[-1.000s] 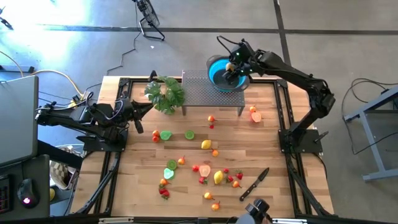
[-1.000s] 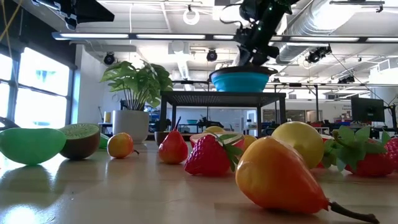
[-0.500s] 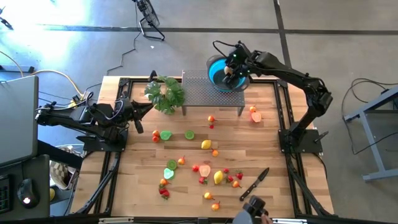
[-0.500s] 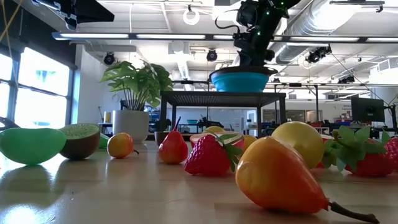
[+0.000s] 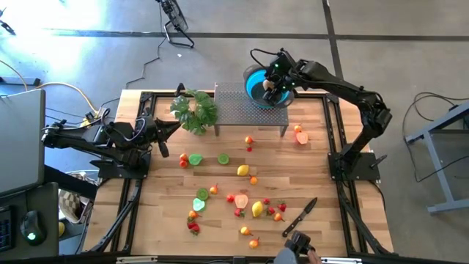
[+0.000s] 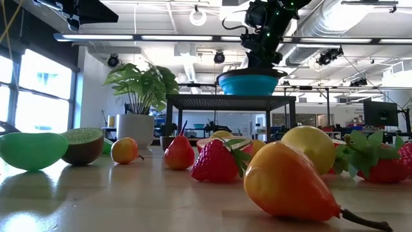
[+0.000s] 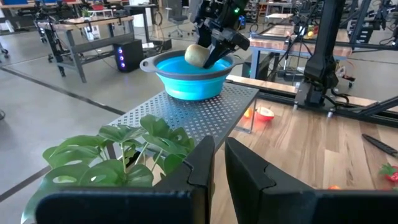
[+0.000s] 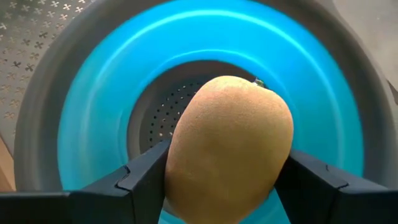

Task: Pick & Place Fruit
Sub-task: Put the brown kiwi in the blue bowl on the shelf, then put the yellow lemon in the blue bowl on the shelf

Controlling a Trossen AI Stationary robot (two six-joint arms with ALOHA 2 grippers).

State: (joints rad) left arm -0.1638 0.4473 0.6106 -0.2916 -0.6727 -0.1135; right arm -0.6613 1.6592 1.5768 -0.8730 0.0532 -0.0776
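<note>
A blue bowl (image 5: 251,88) stands on a perforated metal stand (image 5: 242,111) at the table's far edge. My right gripper (image 5: 270,83) hangs over the bowl, shut on a tan-brown fruit (image 8: 227,143), which also shows in the left wrist view as the fruit (image 7: 198,55) above the bowl's rim (image 7: 163,64). Several small toy fruits (image 5: 242,171) lie on the wooden table, among them lemons, limes and strawberries. My left gripper (image 5: 173,130) waits shut at the table's left side, next to the plant (image 5: 195,110), touching nothing. My right gripper pinches the tan-brown fruit's two sides (image 8: 180,158) between its two fingers (image 8: 144,177). The fingers slant down from the table's right side. The fruit is lifted clear, above the bowl's hollow (image 8: 155,102).
A black-handled knife (image 5: 300,216) lies near the table's front right. A red-orange piece (image 5: 300,136) lies right of the stand. In the low view, a pear-shaped fruit (image 6: 286,183), a strawberry (image 6: 215,161) and a half kiwi (image 6: 82,145) lie close by.
My right gripper has rolled about its own line over the bowl, staying above it, with the tan-brown fruit still between its fingers.
</note>
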